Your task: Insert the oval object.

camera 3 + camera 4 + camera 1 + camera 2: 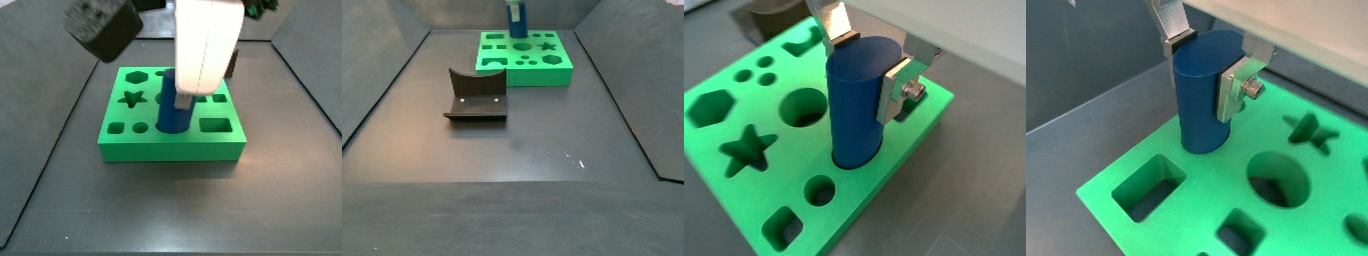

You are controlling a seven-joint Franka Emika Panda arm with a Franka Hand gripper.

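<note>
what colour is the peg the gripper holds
Plain blue peg, clearest in both wrist views, upright in the gripper on the green block.

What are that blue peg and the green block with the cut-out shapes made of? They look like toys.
The blue peg, clamped in the gripper, looks like smooth matte plastic: even colour, soft highlights. The green block seems plastic too, perhaps 3D-printed, with uniform colour and crisp hole edges. The gripper's fingers look like bare metal: silvery and shiny.
</note>
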